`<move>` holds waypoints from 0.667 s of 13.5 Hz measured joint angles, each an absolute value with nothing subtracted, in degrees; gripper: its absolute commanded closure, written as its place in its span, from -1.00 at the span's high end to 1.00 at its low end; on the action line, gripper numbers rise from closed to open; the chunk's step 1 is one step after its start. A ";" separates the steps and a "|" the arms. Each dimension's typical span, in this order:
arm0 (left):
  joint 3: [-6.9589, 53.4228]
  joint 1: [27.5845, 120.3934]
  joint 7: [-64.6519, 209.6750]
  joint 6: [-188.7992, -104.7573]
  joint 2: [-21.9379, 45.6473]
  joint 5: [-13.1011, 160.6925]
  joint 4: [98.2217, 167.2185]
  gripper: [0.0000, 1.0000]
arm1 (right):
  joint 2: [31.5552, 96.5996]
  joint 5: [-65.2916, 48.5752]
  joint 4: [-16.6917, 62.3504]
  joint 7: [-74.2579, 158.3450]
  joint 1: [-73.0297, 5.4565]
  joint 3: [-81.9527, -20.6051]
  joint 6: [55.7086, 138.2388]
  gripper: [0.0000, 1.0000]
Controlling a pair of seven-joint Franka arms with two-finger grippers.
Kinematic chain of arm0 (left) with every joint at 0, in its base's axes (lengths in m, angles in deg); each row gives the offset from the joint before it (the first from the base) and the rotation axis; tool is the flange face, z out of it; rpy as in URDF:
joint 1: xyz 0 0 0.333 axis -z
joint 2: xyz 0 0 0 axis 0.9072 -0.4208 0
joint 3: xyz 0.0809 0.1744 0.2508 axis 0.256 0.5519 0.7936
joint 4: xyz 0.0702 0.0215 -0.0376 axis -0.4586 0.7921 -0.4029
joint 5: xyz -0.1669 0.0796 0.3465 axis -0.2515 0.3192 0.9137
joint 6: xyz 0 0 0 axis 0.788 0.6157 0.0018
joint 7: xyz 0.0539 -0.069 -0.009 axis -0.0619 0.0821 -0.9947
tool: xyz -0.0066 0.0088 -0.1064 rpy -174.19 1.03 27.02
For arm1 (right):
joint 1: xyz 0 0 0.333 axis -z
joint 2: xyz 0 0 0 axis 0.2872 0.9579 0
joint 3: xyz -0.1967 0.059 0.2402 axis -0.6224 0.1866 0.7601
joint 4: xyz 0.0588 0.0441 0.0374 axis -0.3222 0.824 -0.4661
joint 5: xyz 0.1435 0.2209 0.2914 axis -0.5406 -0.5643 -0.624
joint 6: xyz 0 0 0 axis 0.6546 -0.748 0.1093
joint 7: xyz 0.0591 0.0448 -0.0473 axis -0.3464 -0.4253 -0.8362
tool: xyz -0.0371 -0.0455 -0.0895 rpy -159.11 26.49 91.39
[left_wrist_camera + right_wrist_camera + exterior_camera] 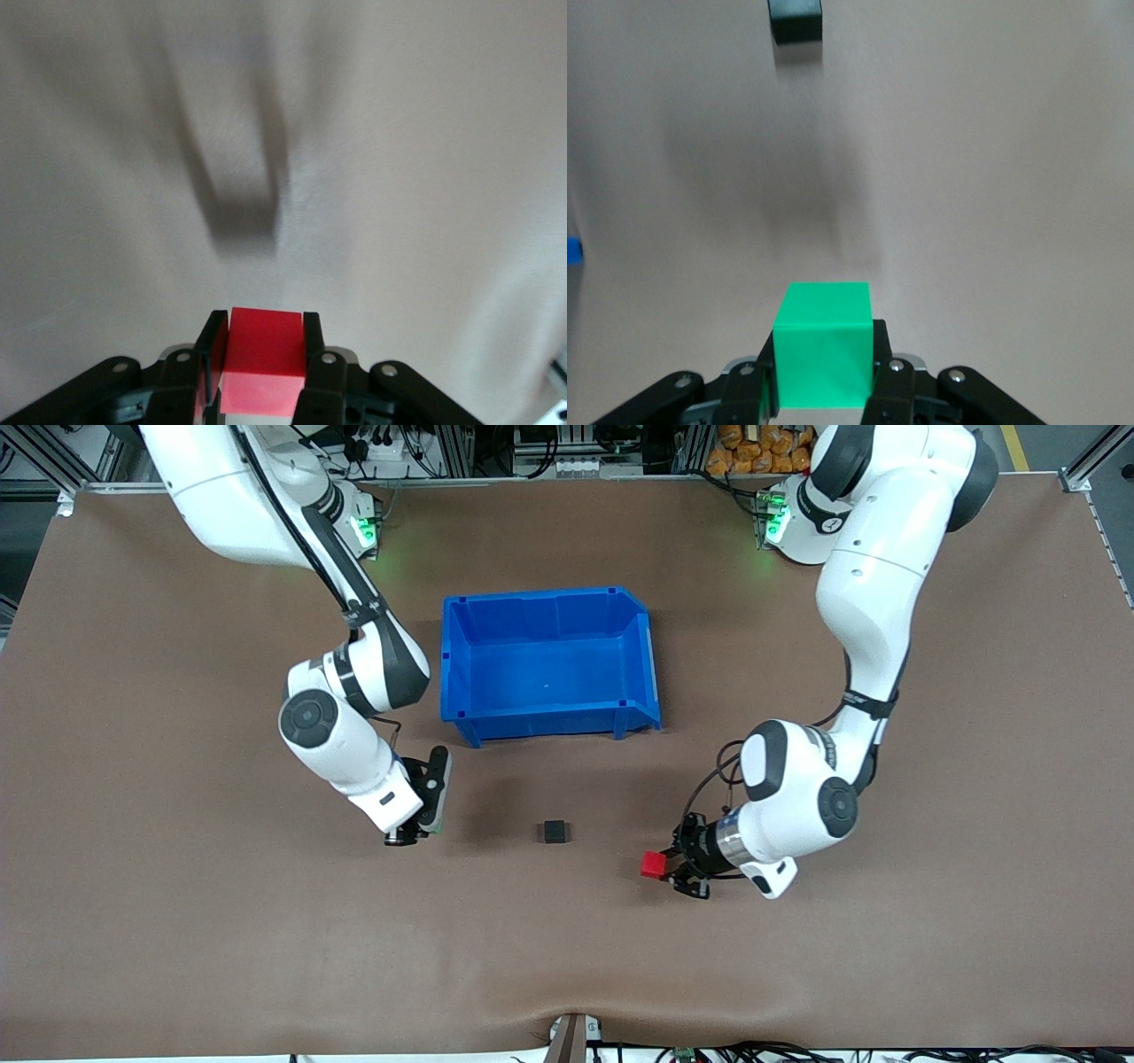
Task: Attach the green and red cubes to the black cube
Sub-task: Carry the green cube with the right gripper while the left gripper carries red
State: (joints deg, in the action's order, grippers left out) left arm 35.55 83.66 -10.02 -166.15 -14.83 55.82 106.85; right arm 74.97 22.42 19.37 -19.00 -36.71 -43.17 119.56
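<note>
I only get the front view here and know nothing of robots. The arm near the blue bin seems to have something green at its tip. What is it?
Observer: The right gripper is shut on a small matte green cube, which shows plainly in the right wrist view.
Operator: And the other arm's red thing?
Observer: The left gripper clamps a small matte red cube, one finger on each side face.
Operator: Where does the green one point?
Observer: Toward the small matte black cube, which sits on the brown table ahead of it, apart from it.
</note>
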 measured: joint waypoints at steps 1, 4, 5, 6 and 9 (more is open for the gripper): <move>35.54 84.02 -10.06 -166.77 -15.43 55.74 106.85 -1.00 | 76.38 21.10 17.45 -19.06 -36.72 -42.98 118.42 -1.00; 35.51 84.62 -12.30 -169.60 -16.62 53.97 106.84 -1.00 | 79.44 17.74 14.45 -19.12 -37.04 -42.50 117.50 -1.00; 35.46 85.13 -13.82 -170.57 -16.89 53.80 106.84 -1.00 | 80.58 17.10 13.24 -19.11 -37.73 -42.37 117.50 -1.00; 35.44 85.97 -15.90 -171.84 -17.16 53.79 106.84 -1.00 | 81.69 16.68 11.89 -18.85 -38.65 -42.31 117.50 -1.00; 35.53 88.93 -19.58 -175.05 -18.09 53.79 106.83 -1.00 | 84.94 16.38 8.16 -17.19 -40.75 -42.30 117.50 -1.00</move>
